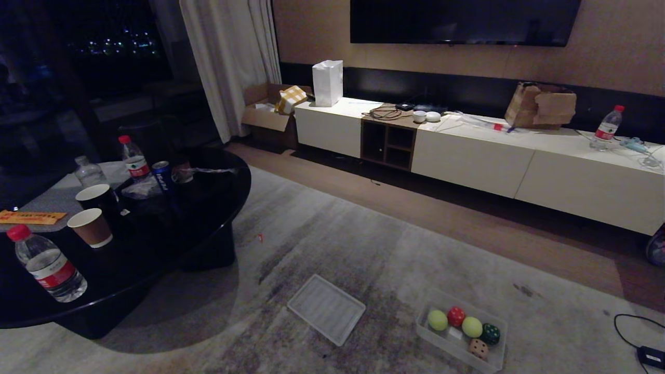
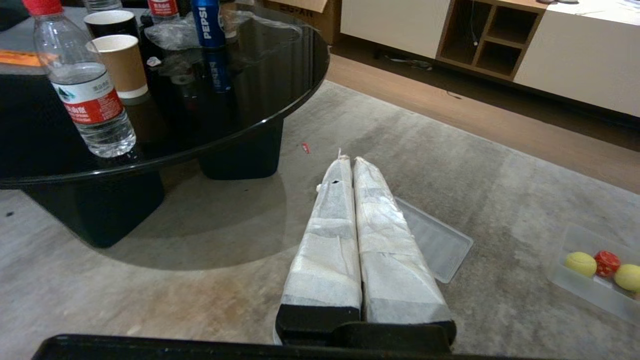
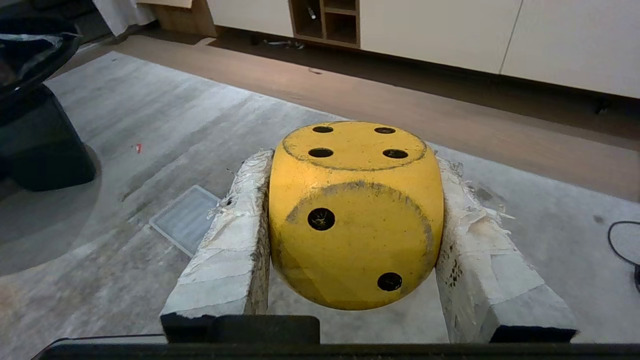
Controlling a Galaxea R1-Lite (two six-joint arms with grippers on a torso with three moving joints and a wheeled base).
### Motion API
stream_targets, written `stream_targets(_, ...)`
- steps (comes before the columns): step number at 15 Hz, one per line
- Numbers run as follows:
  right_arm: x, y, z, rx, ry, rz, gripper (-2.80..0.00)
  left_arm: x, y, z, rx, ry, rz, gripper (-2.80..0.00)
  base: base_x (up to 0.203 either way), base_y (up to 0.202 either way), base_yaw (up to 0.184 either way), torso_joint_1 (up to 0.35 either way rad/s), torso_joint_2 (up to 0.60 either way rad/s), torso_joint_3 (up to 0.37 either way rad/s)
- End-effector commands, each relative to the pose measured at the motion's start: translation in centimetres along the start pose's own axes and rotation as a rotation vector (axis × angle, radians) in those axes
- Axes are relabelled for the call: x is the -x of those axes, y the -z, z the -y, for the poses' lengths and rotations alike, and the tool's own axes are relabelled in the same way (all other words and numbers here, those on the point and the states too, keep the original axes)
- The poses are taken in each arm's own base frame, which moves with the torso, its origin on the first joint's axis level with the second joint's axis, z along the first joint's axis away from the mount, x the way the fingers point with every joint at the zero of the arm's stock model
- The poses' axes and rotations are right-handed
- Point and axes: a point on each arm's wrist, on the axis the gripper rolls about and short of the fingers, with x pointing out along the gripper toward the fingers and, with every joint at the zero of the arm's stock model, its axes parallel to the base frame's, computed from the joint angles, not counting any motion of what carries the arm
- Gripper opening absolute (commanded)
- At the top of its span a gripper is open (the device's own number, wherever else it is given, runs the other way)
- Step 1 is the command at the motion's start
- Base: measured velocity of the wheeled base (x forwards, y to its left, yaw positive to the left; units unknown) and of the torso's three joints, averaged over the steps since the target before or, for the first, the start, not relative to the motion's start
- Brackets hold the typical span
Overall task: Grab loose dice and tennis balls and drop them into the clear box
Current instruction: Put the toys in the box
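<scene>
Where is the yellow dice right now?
In the right wrist view, the yellow dice sits clamped between the right tool's two fingers, held above the rug.

High head view, low wrist views; shared lid panel (image 1: 326, 309).

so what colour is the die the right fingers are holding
Yellow die with black dots, clearest in the right wrist view.

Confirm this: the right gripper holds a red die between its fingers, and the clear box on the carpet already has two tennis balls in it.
Not quite. The right wrist view shows the right gripper holding a yellow die with black dots, not red. The rest stands: the clear box holds two tennis balls.
</scene>
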Motion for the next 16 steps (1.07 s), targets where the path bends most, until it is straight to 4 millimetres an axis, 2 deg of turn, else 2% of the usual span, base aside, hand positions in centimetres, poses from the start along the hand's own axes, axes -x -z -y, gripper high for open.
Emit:
stream_targets(1,-0.01,-0.01,0.0,0.0,-0.001,-0.001,-2.8,-0.02,0.04,0.0,0.001,0.0,-0.003,-2.8,0.0,0.0,0.0,0.0,0.0,0.0)
stream_targets(16,-0.01,-0.01,0.0,0.0,-0.001,-0.001,-2.8,-0.02,0.04,0.0,0.001,0.0,-0.003,-2.8,0.0,0.0,0.0,0.002,0.0,-0.177)
